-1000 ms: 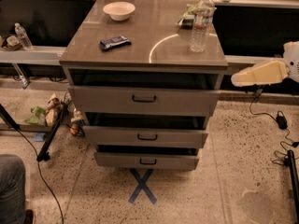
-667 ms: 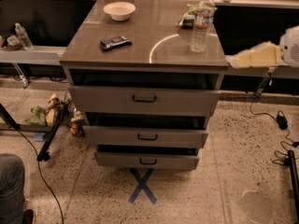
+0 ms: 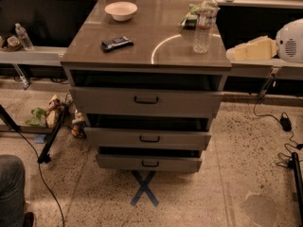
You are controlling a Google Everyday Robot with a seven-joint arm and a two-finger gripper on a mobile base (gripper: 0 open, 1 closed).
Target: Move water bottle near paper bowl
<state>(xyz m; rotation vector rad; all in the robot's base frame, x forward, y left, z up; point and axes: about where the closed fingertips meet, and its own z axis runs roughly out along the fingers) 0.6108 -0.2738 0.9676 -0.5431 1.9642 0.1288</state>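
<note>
The water bottle [image 3: 205,23] is tall and clear with a white cap. It stands upright at the front right of the cabinet top [image 3: 156,56]. The paper bowl [image 3: 121,10] is small, white and round, and sits at the back left of the same top, well apart from the bottle. My gripper [image 3: 247,51] is cream-coloured on a white arm. It hangs just past the cabinet's right edge, above the height of the top, to the right of the bottle and not touching it.
A dark snack bar [image 3: 117,43] lies on the left part of the top. A green bag [image 3: 190,15] sits behind the bottle. The cabinet's three drawers [image 3: 146,100] are slightly open. A smaller bottle [image 3: 23,36] stands on the left ledge. Cables lie on the floor.
My gripper has moved toward the back, still close to the cabinet's right edge. The bottle and bowl have not moved.
</note>
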